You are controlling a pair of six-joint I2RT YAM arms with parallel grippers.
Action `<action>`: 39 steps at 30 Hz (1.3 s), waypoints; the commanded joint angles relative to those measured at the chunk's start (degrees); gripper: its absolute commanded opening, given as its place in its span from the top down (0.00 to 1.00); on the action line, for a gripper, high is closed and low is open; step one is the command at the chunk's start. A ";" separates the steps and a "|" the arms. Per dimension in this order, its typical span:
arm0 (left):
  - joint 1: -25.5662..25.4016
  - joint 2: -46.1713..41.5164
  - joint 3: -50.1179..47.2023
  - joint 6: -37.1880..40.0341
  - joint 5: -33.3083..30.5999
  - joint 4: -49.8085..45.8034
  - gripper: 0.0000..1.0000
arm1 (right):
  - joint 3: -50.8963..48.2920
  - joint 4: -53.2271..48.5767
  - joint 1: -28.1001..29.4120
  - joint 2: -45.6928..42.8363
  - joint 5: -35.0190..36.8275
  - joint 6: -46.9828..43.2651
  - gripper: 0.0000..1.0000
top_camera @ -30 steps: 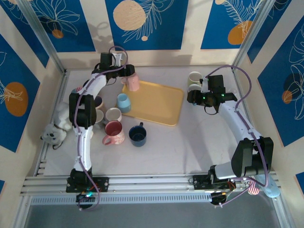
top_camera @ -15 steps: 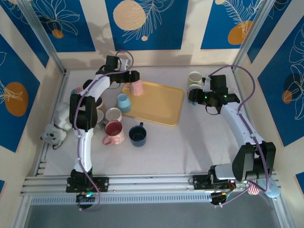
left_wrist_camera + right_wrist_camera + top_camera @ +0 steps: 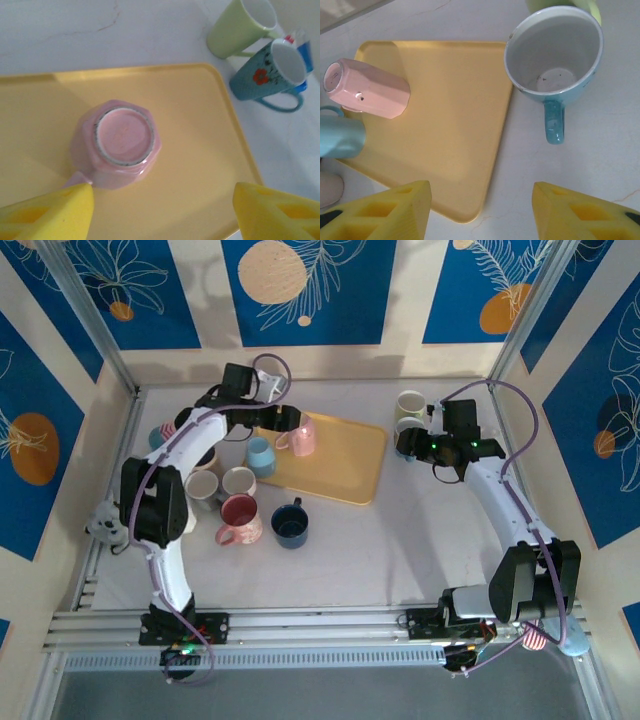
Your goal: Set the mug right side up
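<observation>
A pale pink faceted mug stands upside down on the yellow tray, its base ring facing up. My left gripper hovers over it, open wide, with nothing between the fingers; the left fingertip sits right by the mug's handle. In the top view the mug is on the tray's back-left part, just past the left gripper. The right wrist view shows the mug at the tray's far side. My right gripper is open above the table just right of the tray.
An upright teal mug and a pale green mug stand right of the tray, close to the right gripper. Several mugs cluster left of the tray, with a light blue one at its left edge and a dark blue one in front of it. A plush toy lies far left.
The pink mug and the left gripper have moved together from the tray's back-left corner to the right and nearer, further onto the tray. The right arm shifted slightly.
</observation>
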 commanded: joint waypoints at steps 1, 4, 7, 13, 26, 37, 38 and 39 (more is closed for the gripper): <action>1.35 -1.07 2.49 16.78 -4.77 -10.05 0.28 | -0.56 0.03 -0.27 -1.58 -1.47 0.62 0.44; 1.44 -1.48 2.07 28.05 -6.11 -13.64 0.31 | -0.10 -0.73 -0.30 -1.52 -1.57 0.35 0.44; 1.57 0.01 3.20 36.08 -6.54 -15.73 0.36 | 0.24 -1.19 -0.27 -1.61 -1.41 0.02 0.44; 1.73 6.89 12.07 45.44 -6.41 -21.68 0.43 | 1.36 -2.24 -0.27 -1.38 -1.08 -0.44 0.44; 0.87 14.55 19.46 46.61 -5.54 -24.49 0.54 | 1.67 -2.11 -0.38 -0.76 -1.40 -0.47 0.44; -1.07 20.57 25.27 47.65 -8.97 -28.35 0.60 | 2.37 -2.48 -0.36 -0.79 -1.66 -0.19 0.44; -1.28 21.02 25.55 47.77 -9.67 -28.12 0.60 | 2.52 -2.59 -0.36 -0.80 -1.76 -0.23 0.44; -1.41 21.43 25.65 47.89 -10.41 -27.85 0.60 | 2.60 -2.53 -0.40 -0.82 -1.82 -0.25 0.44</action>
